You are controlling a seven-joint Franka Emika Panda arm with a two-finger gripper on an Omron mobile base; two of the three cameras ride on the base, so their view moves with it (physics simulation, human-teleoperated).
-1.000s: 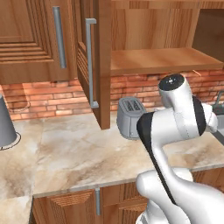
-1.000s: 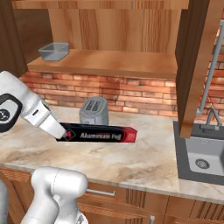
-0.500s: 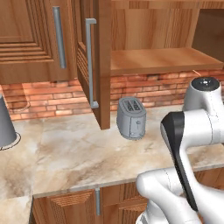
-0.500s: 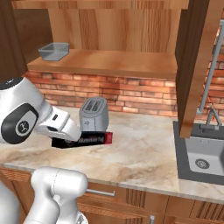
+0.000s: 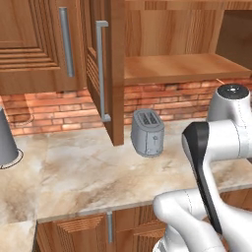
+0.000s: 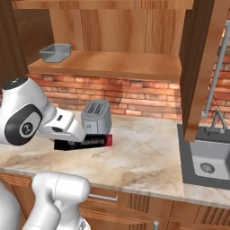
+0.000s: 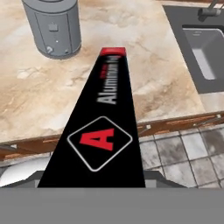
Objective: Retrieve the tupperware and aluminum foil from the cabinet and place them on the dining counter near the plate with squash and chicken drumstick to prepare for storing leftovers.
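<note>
you're roughly at the first half's midpoint: the cabinet (image 6: 112, 63) stands open and the foil box (image 7: 105, 131) is out of it, carried level over the wall counter (image 6: 143, 152) by the toaster (image 6: 96, 117), with the island trip yet to make. the claw looks clamped on the foil box, though its tips are hidden. the grey tub (image 6: 55, 52) sits on the cabinet shelf, unfetched.
</note>
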